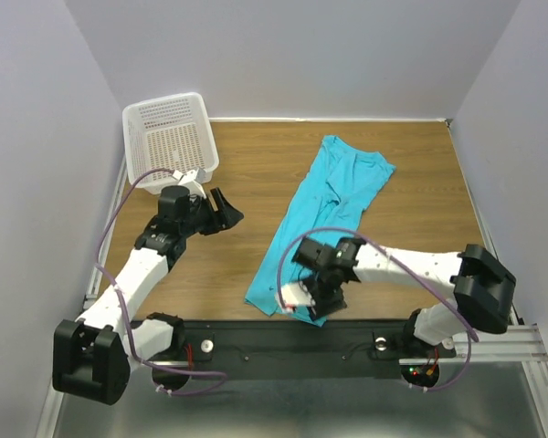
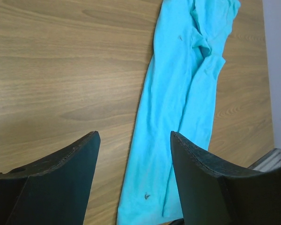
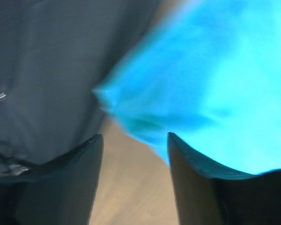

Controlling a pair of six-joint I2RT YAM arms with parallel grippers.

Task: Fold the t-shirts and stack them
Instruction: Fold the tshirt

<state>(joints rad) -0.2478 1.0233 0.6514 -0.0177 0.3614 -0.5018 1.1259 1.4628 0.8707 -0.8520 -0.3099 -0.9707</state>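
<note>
A turquoise t-shirt (image 1: 324, 205) lies folded lengthwise in a long strip on the wooden table, collar end far, hem end near. It also shows in the left wrist view (image 2: 178, 122) and, blurred, in the right wrist view (image 3: 215, 79). My left gripper (image 1: 226, 212) is open and empty above bare table, left of the shirt. My right gripper (image 1: 312, 308) is open and low over the shirt's near hem corner by the table's front edge; one finger (image 3: 196, 164) is beside the cloth, nothing between the jaws.
A white mesh basket (image 1: 169, 137) stands tilted at the far left corner. A black rail (image 1: 283, 342) runs along the near table edge, just by the right gripper. Grey walls close in the left, right and far sides.
</note>
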